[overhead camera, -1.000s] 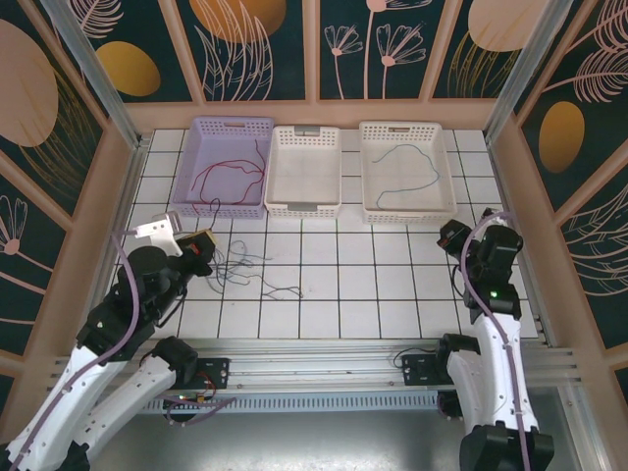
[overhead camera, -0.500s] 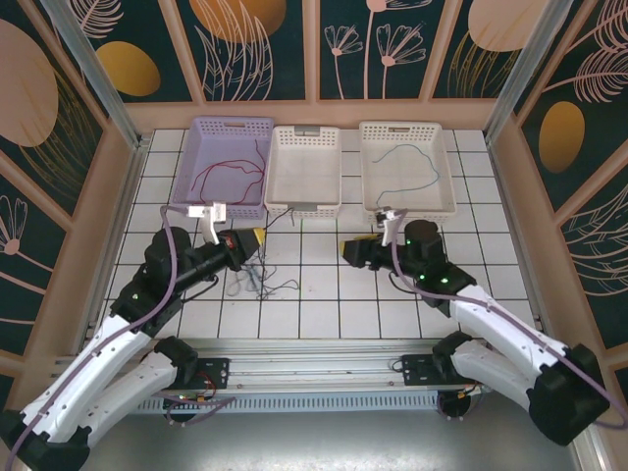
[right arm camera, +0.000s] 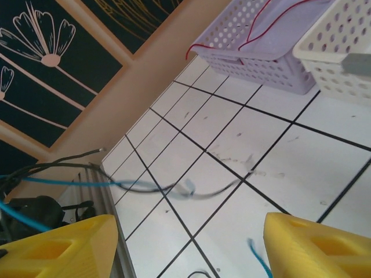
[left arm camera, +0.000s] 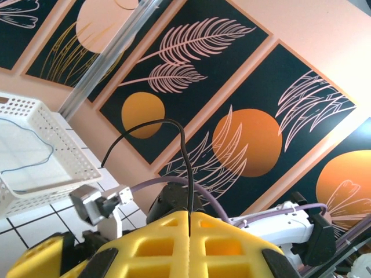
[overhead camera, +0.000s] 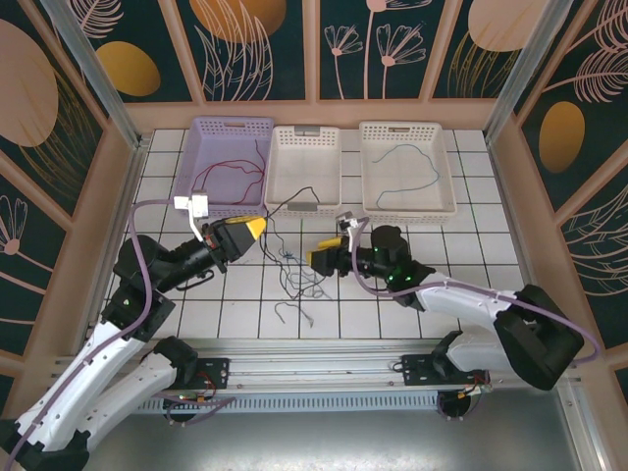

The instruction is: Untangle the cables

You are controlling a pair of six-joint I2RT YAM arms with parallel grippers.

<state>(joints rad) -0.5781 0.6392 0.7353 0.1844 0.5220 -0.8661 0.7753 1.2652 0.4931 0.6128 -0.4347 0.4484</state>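
Separating one strand from the knot is the step in hand.

Top external view: the left gripper (overhead camera: 253, 227) pinches a black cable (overhead camera: 302, 190) that arcs toward the middle basket (overhead camera: 304, 162). The tangle (overhead camera: 292, 278) of other cables lies on the white-tiled tabletop (overhead camera: 363, 319), midway between its side edges. The right gripper (overhead camera: 317, 258) is just beside it. Along the far edge, a red cable (overhead camera: 235, 165) lies in the lilac basket (overhead camera: 233, 121) and a blue-teal cable (overhead camera: 407, 148) in the right basket (overhead camera: 407, 126).

Left wrist view: the yellow fingers (left arm camera: 151, 243) are pressed together on the black cable (left arm camera: 184, 150).

Right wrist view: the fingers (right arm camera: 64, 246) stand spread, with blurred strands (right arm camera: 185, 188) over the tiles beyond.

The pull probably goes best slowly and away from the tangle, with the right gripper anchoring the knot; otherwise the whole bundle may drag. Leaf-patterned panels (overhead camera: 255, 39) wall the cell.
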